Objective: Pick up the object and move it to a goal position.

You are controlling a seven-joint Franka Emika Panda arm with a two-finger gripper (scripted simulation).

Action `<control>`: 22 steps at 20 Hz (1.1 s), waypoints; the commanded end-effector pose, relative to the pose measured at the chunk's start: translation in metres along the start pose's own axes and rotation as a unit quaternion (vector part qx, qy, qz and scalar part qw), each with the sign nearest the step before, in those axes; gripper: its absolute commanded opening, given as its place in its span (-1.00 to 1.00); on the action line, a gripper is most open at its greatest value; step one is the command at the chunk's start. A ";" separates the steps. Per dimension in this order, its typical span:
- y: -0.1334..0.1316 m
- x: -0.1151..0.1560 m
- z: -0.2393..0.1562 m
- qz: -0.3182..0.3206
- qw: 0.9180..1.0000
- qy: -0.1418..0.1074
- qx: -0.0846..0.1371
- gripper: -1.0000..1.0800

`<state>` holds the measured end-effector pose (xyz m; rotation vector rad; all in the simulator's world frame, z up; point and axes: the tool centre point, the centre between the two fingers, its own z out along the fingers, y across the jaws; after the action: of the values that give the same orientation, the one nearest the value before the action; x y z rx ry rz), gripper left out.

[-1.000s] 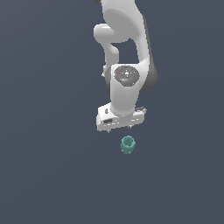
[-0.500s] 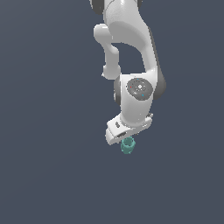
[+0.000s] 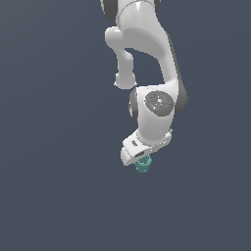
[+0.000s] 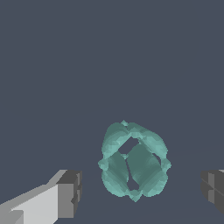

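One teal-green stubby piece (image 4: 134, 161), lumpy with dark hollows in its end, sits on the dark grey tabletop (image 3: 54, 186). In the wrist view we see it between the two grey finger pads (image 4: 70, 193), nearer one than the other, with open space on both sides. Our hand (image 3: 140, 158) is spread wide and grips nothing. In the exterior view the piece peeks out just under the white hand

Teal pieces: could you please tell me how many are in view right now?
1. The teal piece lies between the open gripper fingers in the wrist view; the exterior view shows it just under the gripper. Nothing suggests another hidden one.
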<state>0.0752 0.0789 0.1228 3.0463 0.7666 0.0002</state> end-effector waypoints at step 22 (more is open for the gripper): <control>0.000 0.001 0.049 -0.003 1.000 0.000 0.000 -1.00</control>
<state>0.0757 0.0794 0.0739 3.0448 0.7744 -0.0007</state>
